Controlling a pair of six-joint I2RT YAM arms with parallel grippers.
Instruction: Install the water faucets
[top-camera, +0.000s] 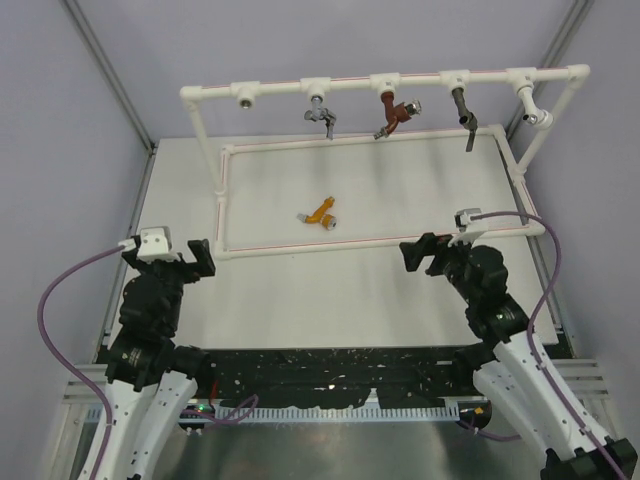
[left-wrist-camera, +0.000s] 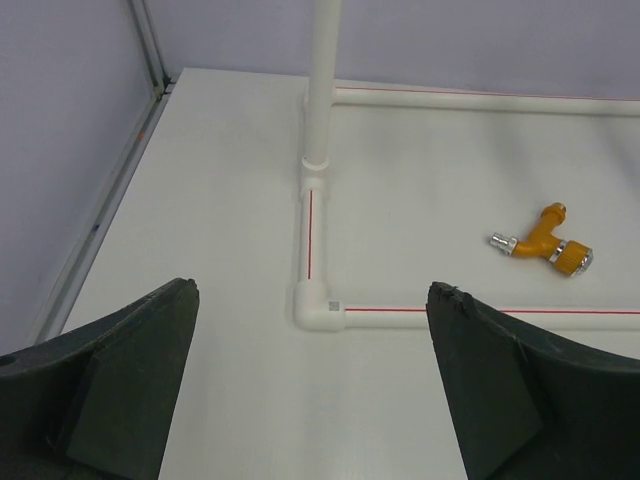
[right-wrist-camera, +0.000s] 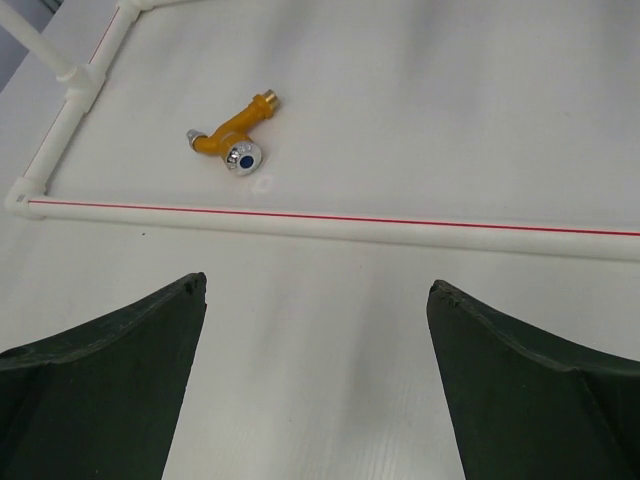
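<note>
Lying well beyond both jaws, orange-yellow faucet (top-camera: 321, 214), both jaws spread wide, empty

You have one water faucet (right-wrist-camera: 232, 138) off the rack: a small orange-yellow tap with a short angled spout, a silver inlet end and a round silver knob with a blue centre. It lies on its side on the counter (top-camera: 400, 180), knob turned toward the front, with nothing touching it. It rests inside the rectangle of the white pipe frame (top-camera: 300, 248), left of the rectangle's middle and near the front pipe run, though clearly apart from it.
</note>
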